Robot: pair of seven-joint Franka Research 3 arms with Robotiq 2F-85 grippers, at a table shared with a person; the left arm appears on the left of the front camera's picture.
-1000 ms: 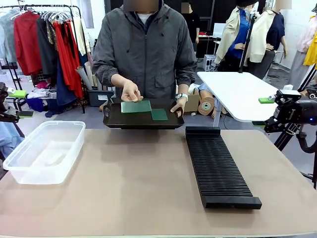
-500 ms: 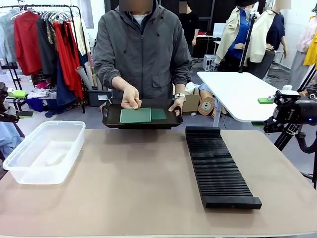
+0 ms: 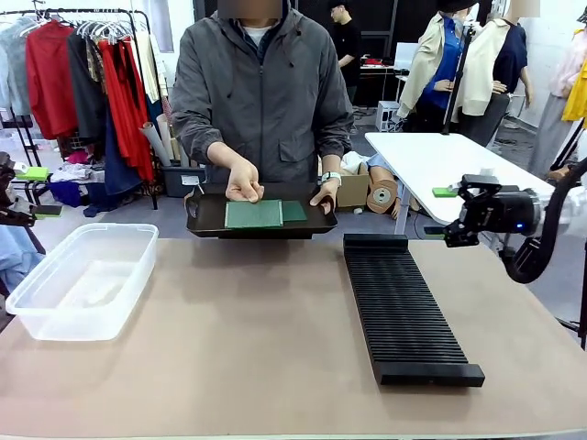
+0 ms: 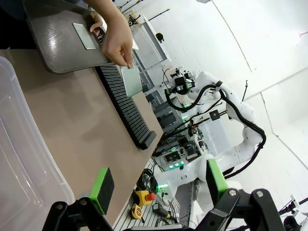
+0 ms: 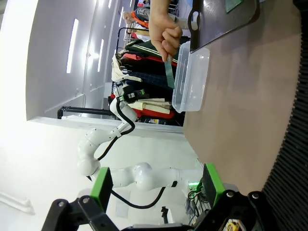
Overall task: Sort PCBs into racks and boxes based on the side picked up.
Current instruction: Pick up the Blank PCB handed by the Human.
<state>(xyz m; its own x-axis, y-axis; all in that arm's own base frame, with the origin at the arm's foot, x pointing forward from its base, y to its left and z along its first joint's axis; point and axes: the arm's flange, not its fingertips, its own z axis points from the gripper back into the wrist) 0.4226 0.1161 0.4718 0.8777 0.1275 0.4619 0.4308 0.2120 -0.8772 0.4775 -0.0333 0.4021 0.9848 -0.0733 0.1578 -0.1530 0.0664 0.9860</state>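
Person at far side of the counter (image 3: 275, 367) holds a dark serving tray (image 3: 206, 218) just above its far edge. Two green PCBs over the tray: the larger PCB (image 3: 254, 214) is pinched at its far edge by one hand (image 3: 243, 181). Can't tell from the front whether it touches the tray, but in both wrist views it hangs off the fingertips. The smaller PCB (image 3: 294, 211) lies flat on the tray just beside it. The other hand (image 3: 324, 194) grips the tray's rim on the rack side.

The clear plastic tub (image 3: 83, 280) sits on the counter's left part, w/ nothing visible in it. The black slotted rack (image 3: 404, 307) runs lengthwise right of centre, its far end near the tray's corner, slots bare.

The right tool (image 3: 438, 212) hangs above the counter's right part, pointing inward, pads spread wide, pinching nothing. The rack's far end lies lower down, btwn it and the tray. The left tool (image 3: 38, 192) is at the far left edge, also spread and holding nothing, w/ the tub btwn it and the middle of the counter.

Around the counter: a white table (image 3: 440, 165) behind on the right, close to the right tool. A clothes rail w/ red and grey garments (image 3: 83, 73) stands back left, and cardboard rolls (image 3: 381, 194) lie on the floor behind the person.
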